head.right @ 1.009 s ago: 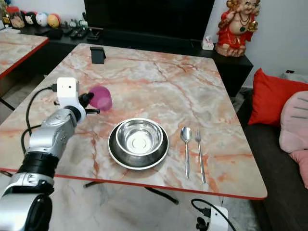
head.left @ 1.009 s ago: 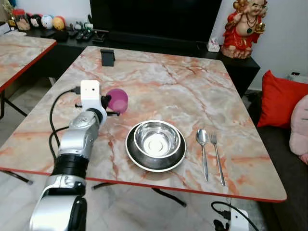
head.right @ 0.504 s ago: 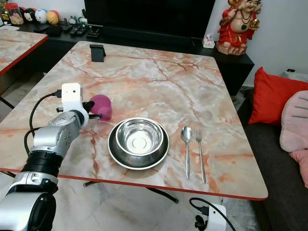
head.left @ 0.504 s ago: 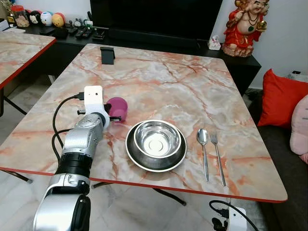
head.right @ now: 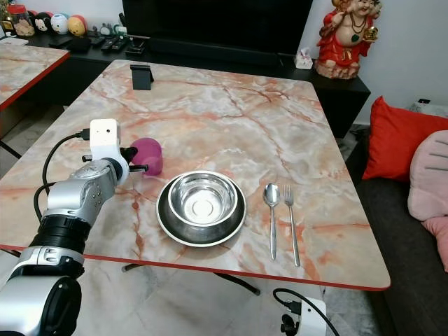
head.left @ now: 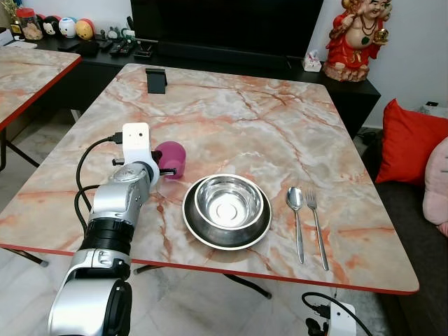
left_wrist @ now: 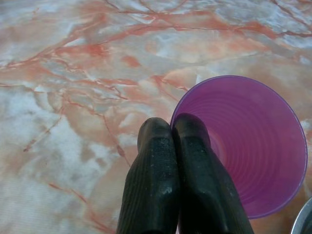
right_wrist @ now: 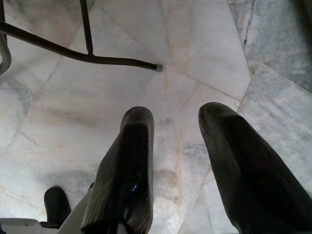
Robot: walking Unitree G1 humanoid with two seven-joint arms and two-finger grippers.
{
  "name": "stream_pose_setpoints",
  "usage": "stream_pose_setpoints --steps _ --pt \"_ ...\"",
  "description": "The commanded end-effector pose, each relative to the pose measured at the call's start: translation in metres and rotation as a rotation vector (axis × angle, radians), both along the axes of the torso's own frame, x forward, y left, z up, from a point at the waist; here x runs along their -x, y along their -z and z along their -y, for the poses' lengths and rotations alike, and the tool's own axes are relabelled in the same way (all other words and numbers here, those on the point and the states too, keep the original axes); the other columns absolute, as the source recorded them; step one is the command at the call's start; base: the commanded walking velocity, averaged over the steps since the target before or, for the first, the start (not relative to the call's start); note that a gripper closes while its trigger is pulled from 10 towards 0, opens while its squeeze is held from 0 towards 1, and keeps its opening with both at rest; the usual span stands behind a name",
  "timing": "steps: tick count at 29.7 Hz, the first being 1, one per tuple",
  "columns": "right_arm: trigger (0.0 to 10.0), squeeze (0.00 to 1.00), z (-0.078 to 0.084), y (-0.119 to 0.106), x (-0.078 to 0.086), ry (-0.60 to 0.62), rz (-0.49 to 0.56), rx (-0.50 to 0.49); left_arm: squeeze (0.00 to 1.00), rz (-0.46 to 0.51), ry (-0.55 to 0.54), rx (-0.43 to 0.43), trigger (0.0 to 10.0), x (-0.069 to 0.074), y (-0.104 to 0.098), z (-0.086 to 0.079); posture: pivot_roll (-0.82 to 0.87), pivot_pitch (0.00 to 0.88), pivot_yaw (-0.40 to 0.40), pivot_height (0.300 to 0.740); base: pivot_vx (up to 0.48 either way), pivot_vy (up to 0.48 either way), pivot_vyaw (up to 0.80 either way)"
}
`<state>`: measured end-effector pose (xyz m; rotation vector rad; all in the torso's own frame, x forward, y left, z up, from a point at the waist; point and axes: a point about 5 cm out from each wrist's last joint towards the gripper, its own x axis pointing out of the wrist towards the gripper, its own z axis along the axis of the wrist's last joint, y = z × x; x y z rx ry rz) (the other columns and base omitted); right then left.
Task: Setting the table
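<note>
A purple cup (head.left: 171,158) is low over the marble table (head.left: 245,119), just left of the place setting. My left gripper (head.left: 159,168) is shut on its rim. In the left wrist view my gripper (left_wrist: 171,129) has one finger inside the purple cup (left_wrist: 248,146) and one outside, the mouth turned toward the wrist. I cannot tell whether the cup touches the table. A steel bowl (head.left: 228,203) sits in a dark plate (head.left: 192,225), with a spoon (head.left: 295,203) and a fork (head.left: 313,210) to the right. My right gripper (right_wrist: 178,119) hangs open over the floor.
A black phone stand (head.left: 155,79) is at the table's far edge. A second marble table (head.left: 28,73) stands at the left, and red and pink cushions (head.left: 409,150) lie at the right. A low cabinet (head.left: 105,52) and a statue (head.left: 353,38) are behind. A table leg (right_wrist: 87,56) crosses the floor.
My left gripper has brought the purple cup lower and a little nearer, toward the plate's left side. The bowl, plate, spoon and fork have stayed put.
</note>
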<state>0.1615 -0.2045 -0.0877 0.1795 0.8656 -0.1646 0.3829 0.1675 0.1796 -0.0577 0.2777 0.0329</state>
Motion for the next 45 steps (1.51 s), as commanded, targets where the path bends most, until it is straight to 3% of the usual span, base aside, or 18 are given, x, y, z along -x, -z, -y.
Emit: stream_pose_setpoints --steps 1,10,11,13,14,34,39,45 --pt "10.0 0.00 0.002 0.001 0.003 0.009 -0.007 0.004 0.00 0.003 0.009 0.001 10.0 -0.002 -0.006 0.005 0.06 0.000 -0.082 0.724 0.000 0.000 0.00" --pt "10.0 0.00 0.000 0.001 0.002 0.006 -0.008 0.001 0.01 -0.003 0.014 0.006 10.0 -0.001 -0.004 0.006 0.05 0.000 -0.081 0.724 0.000 0.000 0.00" --pt "10.0 0.00 0.000 0.001 0.002 0.006 -0.008 0.001 0.22 -0.003 0.014 0.008 10.0 -0.001 -0.005 0.007 0.05 0.000 -0.081 0.724 0.000 0.000 0.00" --pt "10.0 0.00 0.000 0.001 0.002 0.007 -0.008 0.002 0.24 0.000 0.014 0.011 10.0 -0.001 -0.006 0.007 0.06 0.000 -0.081 0.724 0.000 0.000 0.00" --pt "10.0 0.00 0.000 0.001 0.002 0.008 -0.009 0.003 0.31 0.001 0.014 0.012 10.0 -0.001 -0.006 0.007 0.06 0.000 -0.081 0.724 0.000 0.000 0.00" --pt "10.0 0.00 0.000 0.001 0.001 0.004 -0.007 0.004 0.22 0.011 0.014 0.020 10.0 0.001 -0.015 0.006 0.07 0.000 -0.081 0.724 0.000 0.000 0.00" --pt "10.0 0.00 -0.001 0.000 -0.001 -0.001 -0.004 0.002 0.00 0.011 0.004 0.020 10.0 0.003 -0.017 0.003 0.08 0.000 -0.083 0.724 0.000 0.000 0.00" --pt "10.0 0.00 -0.002 0.000 -0.001 -0.003 -0.006 0.000 0.00 -0.001 0.007 0.033 10.0 0.006 -0.018 0.003 0.08 0.000 -0.081 0.724 0.000 0.000 0.00"
